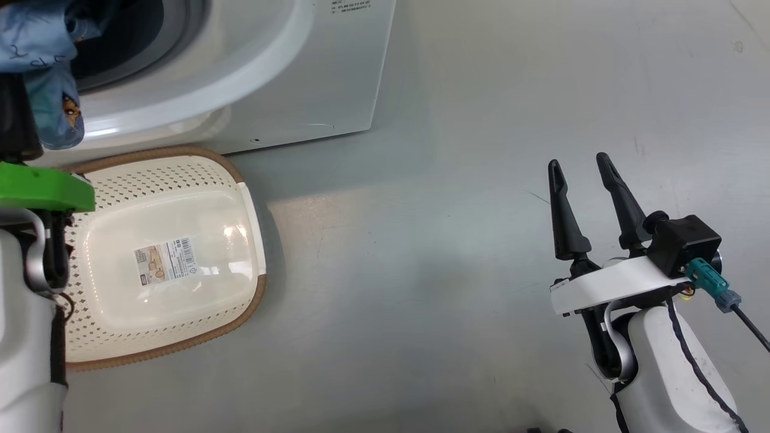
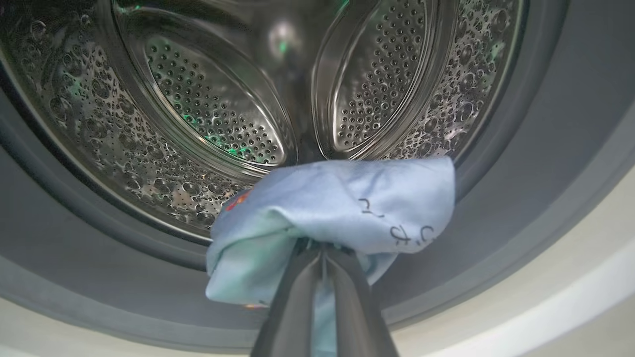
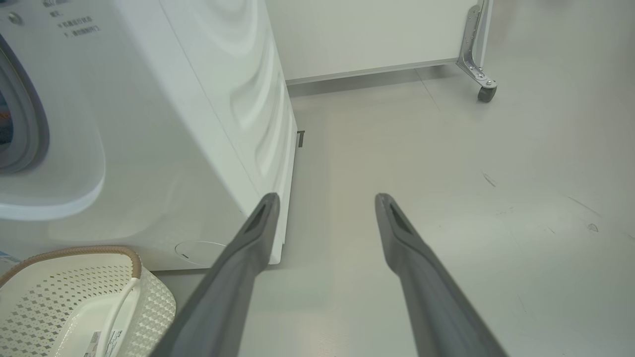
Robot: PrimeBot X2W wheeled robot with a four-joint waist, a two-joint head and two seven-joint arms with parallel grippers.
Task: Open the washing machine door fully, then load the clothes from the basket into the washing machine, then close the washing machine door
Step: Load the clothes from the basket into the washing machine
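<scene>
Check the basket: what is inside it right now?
Inside the basket, a label lies on the otherwise bare cream floor. The left arm covers the basket's left edge, so whatever lies there cannot be seen.

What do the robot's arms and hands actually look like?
Each hand has two long, dark, tapering fingers: see the right hand and left hand. The forearms are smooth pale shells; the right forearm carries a thin black cable. Its white wrist bracket bears a black box with a teal plug. The left wrist has a bright green plate.
</scene>
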